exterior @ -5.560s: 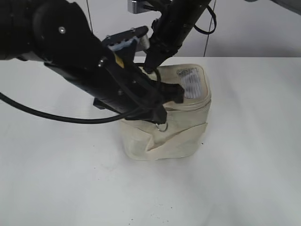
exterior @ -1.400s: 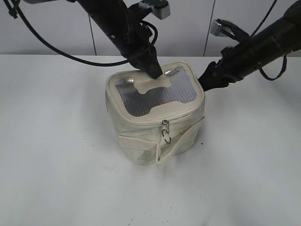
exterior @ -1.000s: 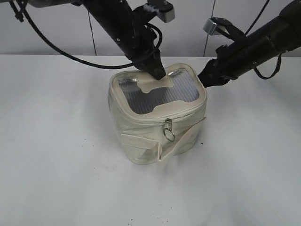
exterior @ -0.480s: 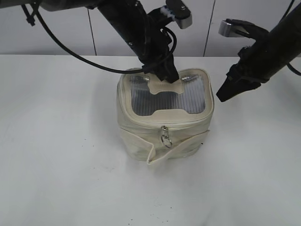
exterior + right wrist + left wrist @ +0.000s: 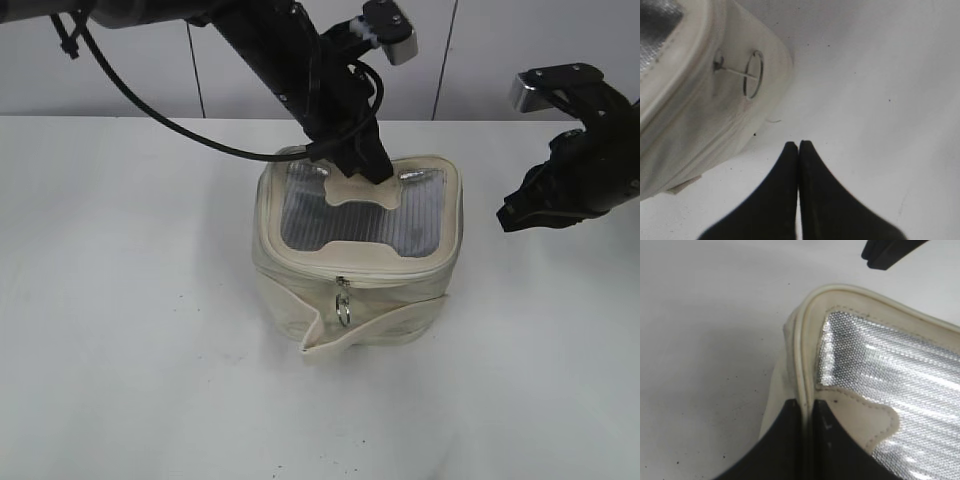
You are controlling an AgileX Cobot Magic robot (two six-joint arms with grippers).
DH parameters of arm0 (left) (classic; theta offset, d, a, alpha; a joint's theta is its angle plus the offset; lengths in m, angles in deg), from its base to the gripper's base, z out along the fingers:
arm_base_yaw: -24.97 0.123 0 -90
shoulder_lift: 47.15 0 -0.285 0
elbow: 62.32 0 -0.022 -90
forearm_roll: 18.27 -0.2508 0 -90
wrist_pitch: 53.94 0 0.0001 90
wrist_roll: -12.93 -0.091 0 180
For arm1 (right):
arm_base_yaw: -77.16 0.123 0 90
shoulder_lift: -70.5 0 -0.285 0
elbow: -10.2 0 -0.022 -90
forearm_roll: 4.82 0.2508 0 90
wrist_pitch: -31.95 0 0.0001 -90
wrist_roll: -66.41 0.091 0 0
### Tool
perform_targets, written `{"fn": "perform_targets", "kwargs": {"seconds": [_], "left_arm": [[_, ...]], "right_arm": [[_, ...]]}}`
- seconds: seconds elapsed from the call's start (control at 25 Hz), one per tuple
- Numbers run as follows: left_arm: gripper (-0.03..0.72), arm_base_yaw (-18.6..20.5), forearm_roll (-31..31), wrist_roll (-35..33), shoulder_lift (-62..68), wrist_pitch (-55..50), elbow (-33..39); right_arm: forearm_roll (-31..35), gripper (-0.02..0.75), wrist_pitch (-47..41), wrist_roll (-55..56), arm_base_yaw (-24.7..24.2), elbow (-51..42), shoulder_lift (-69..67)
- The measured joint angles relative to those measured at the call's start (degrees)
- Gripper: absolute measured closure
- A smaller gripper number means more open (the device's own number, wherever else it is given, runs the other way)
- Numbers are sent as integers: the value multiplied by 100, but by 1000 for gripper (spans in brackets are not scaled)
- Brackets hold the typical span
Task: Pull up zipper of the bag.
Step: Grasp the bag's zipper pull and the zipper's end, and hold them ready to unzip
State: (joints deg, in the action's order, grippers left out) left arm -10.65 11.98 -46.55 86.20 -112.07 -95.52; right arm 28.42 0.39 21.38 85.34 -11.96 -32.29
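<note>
The bag (image 5: pixel 355 270) stood upright on the white table (image 5: pixel 130 330), a small boxy thing of soft cream cloth with rounded corners. Its top was a grey ribbed panel (image 5: pixel 400 215), see-through and glinting, with a cream H-shaped patch (image 5: pixel 360 192) stitched over it. In the left wrist view that panel (image 5: pixel 900 370) showed a fine honeycomb grain and bright glare. The zipper (image 5: pixel 350 268) ran as a cream track round the bag's top rim, and on the bag's near face a small silver ring pull (image 5: pixel 343 312) hung down from it. Below the pull a wide cream strap (image 5: pixel 370 330) crossed the bag's side, its loose end curling outward.

The left gripper (image 5: pixel 370 168) came down on the bag's far rim, its black fingers (image 5: pixel 790 450) drawn close together with the piped cream edge (image 5: pixel 802 365) pinched between them. The right gripper (image 5: pixel 515 215) hung to the right of the bag, apart from it, above the table. Its two smooth black fingers (image 5: pixel 785 200) were pressed tip to tip and held nothing. A second ring pull (image 5: pixel 753 74) lay flat against the bag's end wall, just above them in the right wrist view.
</note>
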Motion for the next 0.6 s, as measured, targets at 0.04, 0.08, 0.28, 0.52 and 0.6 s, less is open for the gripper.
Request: {"fn": "perform_targets", "kwargs": {"seconds": [0.04, 0.08, 0.28, 0.52, 0.6], "left_arm": [[645, 0, 5, -5, 5, 0, 0], [645, 0, 16, -5, 5, 0, 0], [646, 65, 118, -5, 11, -35, 0], [646, 70, 132, -5, 11, -35, 0], [646, 70, 139, -5, 11, -38, 0]], "right_arm": [[0, 733, 187, -19, 0, -90, 6], [0, 733, 289, -24, 0, -142, 1], [413, 611, 343, -638, 37, -178, -124], [1397, 409, -205, -1796, 48, -178, -218], [1562, 380, -230, -1970, 48, -178, -218]]}}
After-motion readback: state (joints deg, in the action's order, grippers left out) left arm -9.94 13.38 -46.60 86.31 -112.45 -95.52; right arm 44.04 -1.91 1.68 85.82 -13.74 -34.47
